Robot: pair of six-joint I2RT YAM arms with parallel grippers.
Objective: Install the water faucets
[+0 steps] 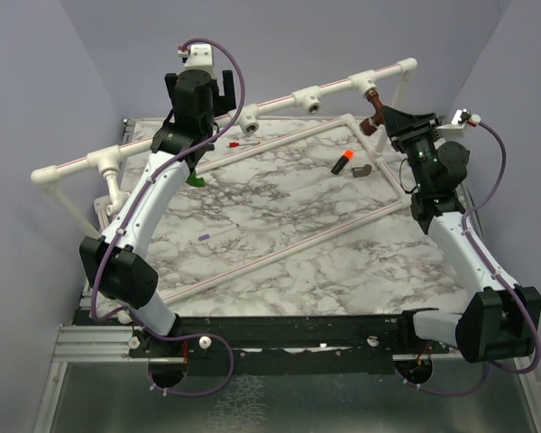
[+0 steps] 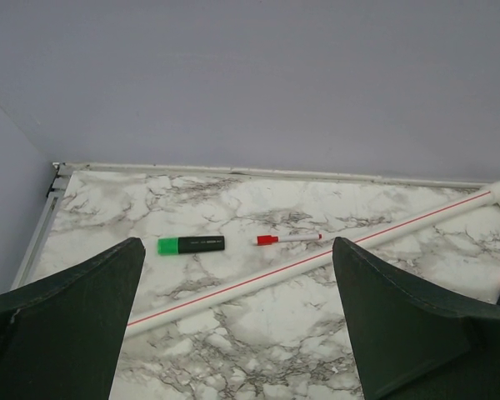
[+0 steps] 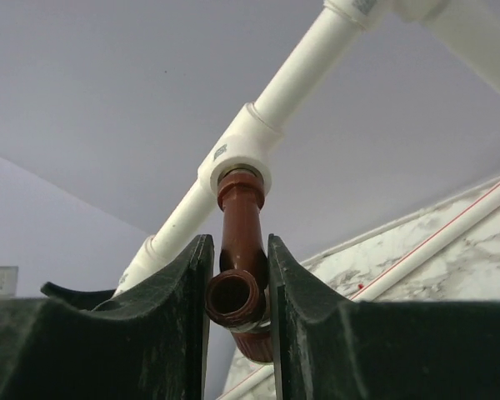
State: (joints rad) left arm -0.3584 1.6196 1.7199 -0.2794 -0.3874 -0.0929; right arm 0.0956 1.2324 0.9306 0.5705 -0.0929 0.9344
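The dark reddish-brown faucet hangs from a white tee on the raised pipe rail, its threaded end in the tee's socket. My right gripper is shut on its body, one finger on each side. In the top view this is at the back right: faucet, gripper. The green faucet peeks out from under my left arm, mostly hidden. My left gripper is open and empty near the rail's middle tee; its wrist view shows the table, two pens, a pipe and the wall. The white faucet hangs from the rail's leftmost tee.
A small orange-and-black cylinder and a grey-brown bent piece lie on the marble table. A green highlighter and a red marker lie at the back. A low pipe frame lies on the table.
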